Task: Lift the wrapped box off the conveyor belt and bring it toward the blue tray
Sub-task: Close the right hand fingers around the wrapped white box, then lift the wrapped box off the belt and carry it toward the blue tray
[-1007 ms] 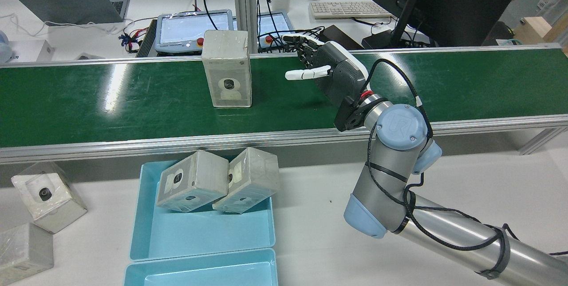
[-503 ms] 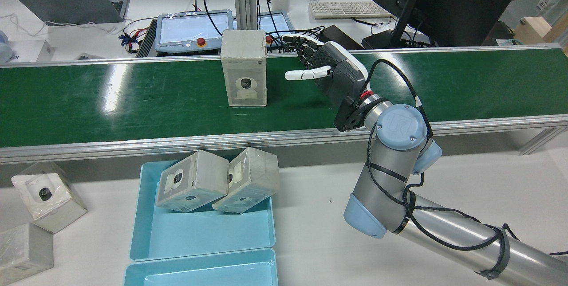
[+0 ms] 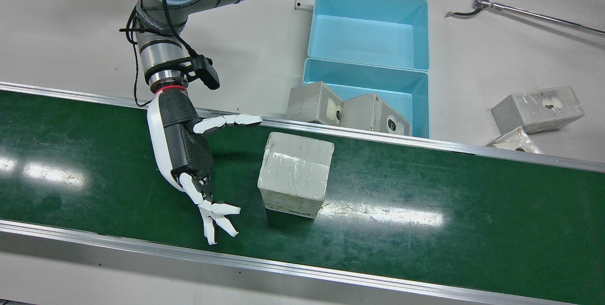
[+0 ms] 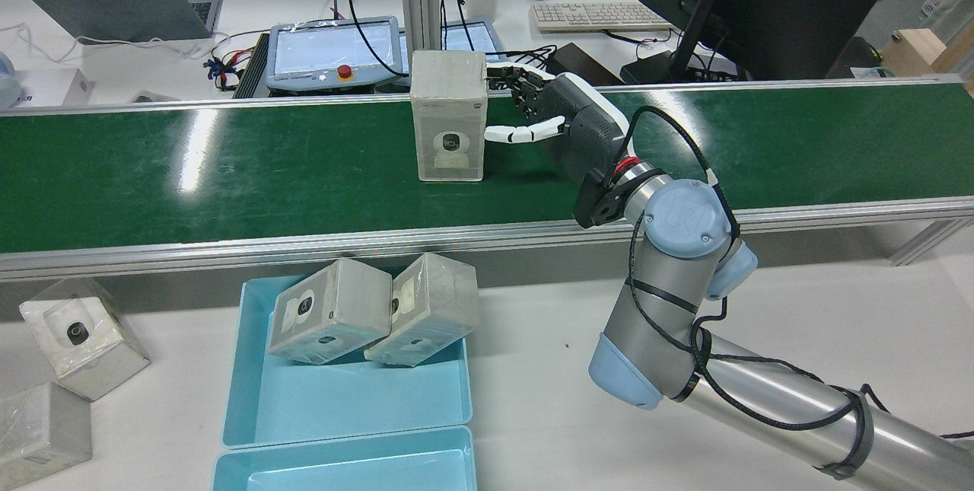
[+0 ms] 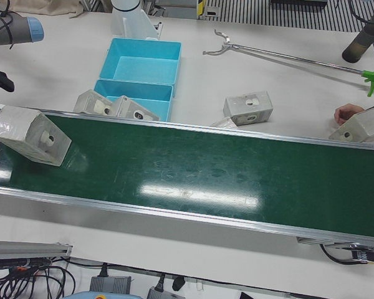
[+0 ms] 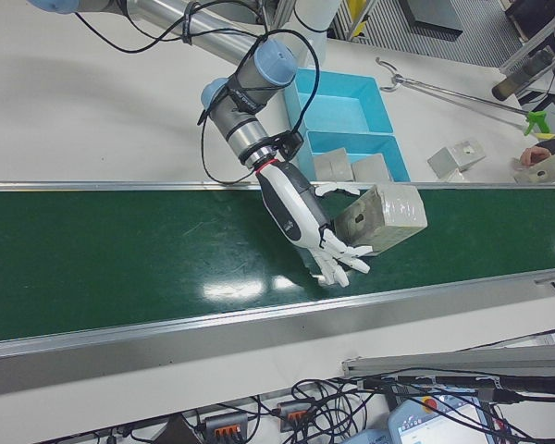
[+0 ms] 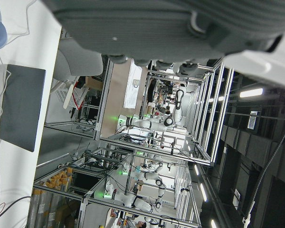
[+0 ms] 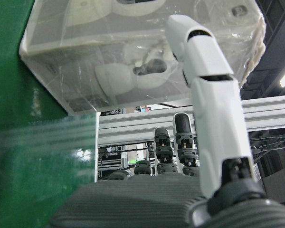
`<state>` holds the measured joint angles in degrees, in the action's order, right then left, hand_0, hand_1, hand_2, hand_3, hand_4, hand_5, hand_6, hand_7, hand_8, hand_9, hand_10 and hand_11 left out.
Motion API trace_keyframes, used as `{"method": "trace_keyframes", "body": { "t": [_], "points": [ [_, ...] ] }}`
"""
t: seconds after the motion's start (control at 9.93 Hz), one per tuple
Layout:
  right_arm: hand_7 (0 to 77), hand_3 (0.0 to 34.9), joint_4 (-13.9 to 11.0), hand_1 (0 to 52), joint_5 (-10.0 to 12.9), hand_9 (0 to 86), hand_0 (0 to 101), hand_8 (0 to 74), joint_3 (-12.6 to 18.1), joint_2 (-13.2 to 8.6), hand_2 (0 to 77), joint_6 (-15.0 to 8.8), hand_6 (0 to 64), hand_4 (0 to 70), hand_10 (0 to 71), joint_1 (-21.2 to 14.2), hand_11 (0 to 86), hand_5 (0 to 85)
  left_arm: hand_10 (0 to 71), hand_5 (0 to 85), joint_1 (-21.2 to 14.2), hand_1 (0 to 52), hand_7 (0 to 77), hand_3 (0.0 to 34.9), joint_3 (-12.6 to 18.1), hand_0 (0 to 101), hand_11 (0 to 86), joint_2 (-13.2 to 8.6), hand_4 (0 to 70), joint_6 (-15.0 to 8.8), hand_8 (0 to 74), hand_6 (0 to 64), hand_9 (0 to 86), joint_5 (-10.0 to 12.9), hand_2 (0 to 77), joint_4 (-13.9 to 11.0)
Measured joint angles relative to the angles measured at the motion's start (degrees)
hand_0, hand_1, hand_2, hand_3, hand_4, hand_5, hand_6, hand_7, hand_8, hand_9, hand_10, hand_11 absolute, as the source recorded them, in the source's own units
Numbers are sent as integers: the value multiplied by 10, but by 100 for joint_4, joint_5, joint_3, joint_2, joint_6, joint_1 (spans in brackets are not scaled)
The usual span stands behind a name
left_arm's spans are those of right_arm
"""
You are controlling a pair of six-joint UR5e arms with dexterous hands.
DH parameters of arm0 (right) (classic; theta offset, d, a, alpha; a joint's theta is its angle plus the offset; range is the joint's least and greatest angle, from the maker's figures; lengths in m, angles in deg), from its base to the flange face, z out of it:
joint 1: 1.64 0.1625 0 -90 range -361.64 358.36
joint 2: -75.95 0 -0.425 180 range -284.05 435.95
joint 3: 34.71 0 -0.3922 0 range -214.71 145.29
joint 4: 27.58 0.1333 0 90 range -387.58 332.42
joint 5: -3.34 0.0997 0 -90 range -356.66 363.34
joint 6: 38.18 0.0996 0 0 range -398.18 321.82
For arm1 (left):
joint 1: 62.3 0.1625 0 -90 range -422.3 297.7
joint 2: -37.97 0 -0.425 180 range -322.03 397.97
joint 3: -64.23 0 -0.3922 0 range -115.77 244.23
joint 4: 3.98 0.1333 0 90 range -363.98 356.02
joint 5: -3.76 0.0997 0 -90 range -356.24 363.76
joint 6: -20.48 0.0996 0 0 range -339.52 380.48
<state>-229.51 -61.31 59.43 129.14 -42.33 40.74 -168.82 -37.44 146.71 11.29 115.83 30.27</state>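
Observation:
The wrapped box [image 3: 295, 177] stands upright on the green conveyor belt [image 3: 425, 191], grey under clear film, with a camera picture on its face [image 4: 449, 116]. My right hand [image 3: 189, 153] hovers over the belt just beside it, open, fingers spread. Its thumb [image 4: 525, 133] points at the box's near side and the other fingers [image 3: 215, 215] stay beside the box. The box [image 8: 133, 52] fills the right hand view, close to the thumb; contact is unclear. The blue tray [image 4: 342, 400] lies on the table before the belt. My left hand [image 7: 156, 23] shows only as a dark palm.
Two wrapped boxes [image 4: 331, 321] [image 4: 426, 320] lean in the blue tray; a second blue tray [image 3: 368, 30] adjoins it. More boxes [image 4: 80, 335] [image 3: 536, 101] lie on the table. A grabber tool [image 3: 520, 12] lies nearby. A person's hand [image 5: 349, 112] holds another box at the belt's end.
The wrapped box has travelled along the belt toward my right hand and now stands right at its thumb. The hand has shifted slightly toward the box and stays open.

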Motion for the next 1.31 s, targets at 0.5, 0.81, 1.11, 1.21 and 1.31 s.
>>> {"method": "trace_keyframes", "body": {
  "t": [0.5, 0.81, 1.11, 1.21, 1.31],
  "points": [
    [87, 0, -22, 185, -4, 38, 511, 16, -8, -9, 169, -124, 60, 125, 0, -2, 5, 262, 5, 11, 0, 0, 5, 0, 0, 0, 5, 0, 0, 0, 5, 5, 0, 0, 5, 0],
    [76, 77, -25, 213, -9, 44, 517, 0, -66, -24, 185, -150, 55, 115, 0, -9, 5, 262, 5, 11, 0, 0, 0, 0, 0, 0, 5, 0, 0, 0, 5, 5, 0, 0, 5, 0],
    [180, 92, -73, 224, 26, 82, 550, 87, -122, -35, 273, -166, 125, 147, 0, -4, 5, 371, 5, 11, 0, 0, 5, 0, 0, 0, 5, 0, 0, 0, 5, 5, 0, 0, 11, 0],
    [267, 53, -95, 213, 89, 175, 566, 158, -124, -40, 295, -167, 202, 164, 16, 12, 5, 409, 5, 11, 0, 0, 0, 0, 0, 0, 5, 0, 0, 0, 5, 5, 0, 0, 5, 0],
    [289, 20, -142, 185, 133, 267, 563, 240, -98, -46, 305, -164, 251, 196, 93, 43, 11, 442, 5, 11, 0, 0, 0, 0, 0, 0, 5, 0, 0, 0, 5, 5, 0, 0, 5, 0]
  ]
}}
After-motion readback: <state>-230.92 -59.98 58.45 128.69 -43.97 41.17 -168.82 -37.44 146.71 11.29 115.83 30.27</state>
